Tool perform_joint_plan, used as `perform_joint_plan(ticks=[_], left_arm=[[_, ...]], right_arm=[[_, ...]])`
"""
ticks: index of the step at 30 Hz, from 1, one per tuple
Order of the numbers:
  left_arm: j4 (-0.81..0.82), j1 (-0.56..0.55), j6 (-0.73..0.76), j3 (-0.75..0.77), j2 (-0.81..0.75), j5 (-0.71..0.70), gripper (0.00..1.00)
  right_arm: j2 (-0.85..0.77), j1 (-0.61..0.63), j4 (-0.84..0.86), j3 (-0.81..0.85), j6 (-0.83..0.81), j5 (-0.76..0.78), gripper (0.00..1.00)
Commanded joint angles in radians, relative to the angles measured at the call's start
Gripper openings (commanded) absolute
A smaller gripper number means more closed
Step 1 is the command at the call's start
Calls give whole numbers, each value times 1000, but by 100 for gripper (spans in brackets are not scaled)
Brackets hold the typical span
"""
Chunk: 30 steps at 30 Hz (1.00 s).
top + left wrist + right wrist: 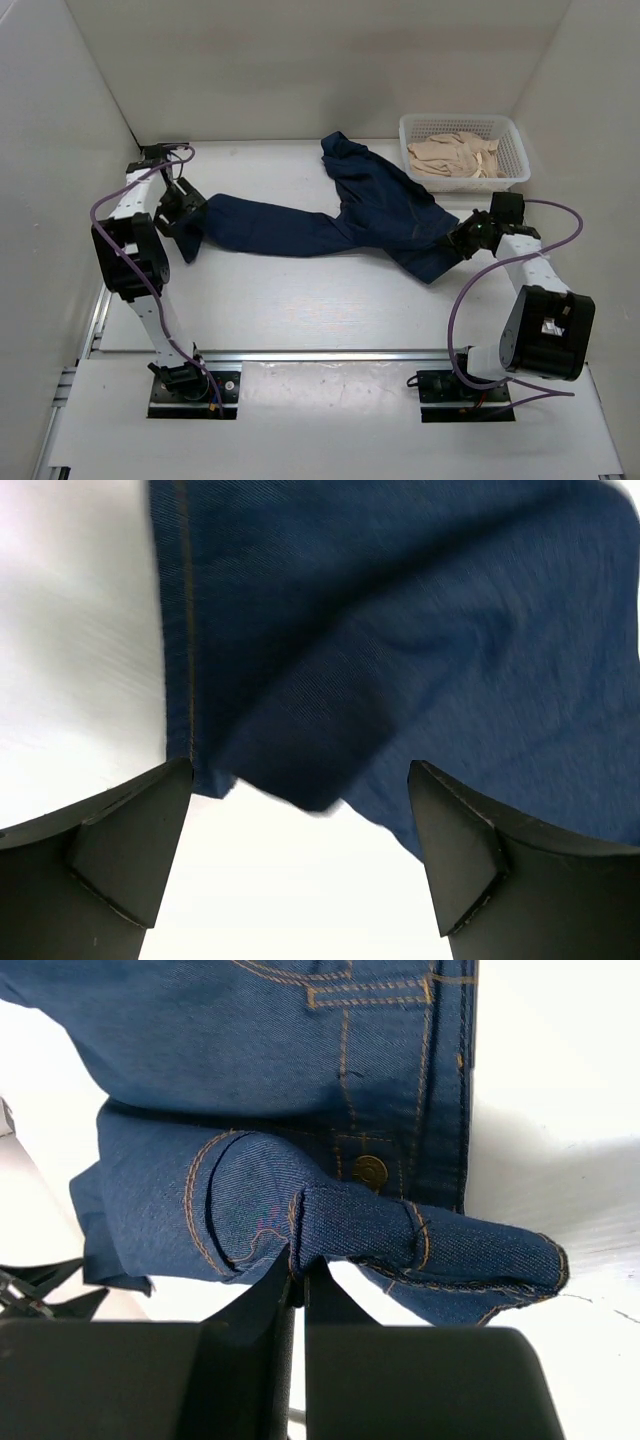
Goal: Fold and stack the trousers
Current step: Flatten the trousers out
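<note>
The dark navy trousers (340, 215) lie spread across the table. One leg runs left to my left gripper (185, 222); the other bends up toward the back. The waistband end sits at the right. My left gripper (300, 790) is open, its fingers (140, 840) astride the leg's hem (290, 780), not closed on it. My right gripper (300, 1270) is shut on the waistband (400, 1230), pinching a fold of denim near a brass button (370, 1171). In the top view my right gripper (462, 240) is at the trousers' right end.
A white mesh basket (505, 125) with beige cloth (455, 157) in it stands at the back right, just behind my right arm. White walls close in the table on the left, back and right. A metal rail (330, 354) runs along the near edge.
</note>
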Motion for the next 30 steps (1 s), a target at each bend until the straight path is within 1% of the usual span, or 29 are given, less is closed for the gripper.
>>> perform_joint_plan(ticks=[1, 3, 5, 6, 10, 15, 17, 18, 20, 21, 24, 25, 27, 30], left_arm=[[-4, 3, -2, 31, -31, -30, 100], [-5, 3, -2, 31, -22, -30, 100], [18, 3, -2, 31, 3, -20, 95], [19, 3, -2, 43, 20, -20, 90], [3, 3, 23, 134, 103, 39, 10], [-18, 3, 34, 252, 103, 27, 10], [-43, 3, 34, 311, 103, 27, 10], [-57, 3, 34, 395, 103, 48, 10], [-83, 3, 21, 498, 113, 74, 10], [-93, 3, 9, 596, 100, 95, 10], [-104, 12, 0, 706, 48, 111, 10], [-78, 21, -11, 727, -7, 126, 10], [-42, 33, -11, 711, -76, 137, 10], [15, 43, -2, 558, -230, 116, 10]], right_arm=[[-24, -6, -60, 51, -53, 49, 0], [-24, -6, -60, 52, -53, 49, 0], [-24, -6, -60, 52, -53, 49, 0], [-24, -6, -60, 52, -53, 49, 0], [-24, -6, -80, 73, -63, 49, 0], [-33, -6, -91, 143, -73, 58, 0], [8, -6, -100, 194, -73, 58, 0], [26, -6, -111, 281, -73, 44, 0], [89, -6, -164, 395, -73, 34, 0], [106, -6, -189, 520, -73, 34, 0], [128, -6, -250, 671, -82, 34, 0], [106, -6, -260, 737, -93, 34, 0], [73, -6, -275, 766, -102, 56, 0], [-39, -6, -275, 702, -131, 90, 0]])
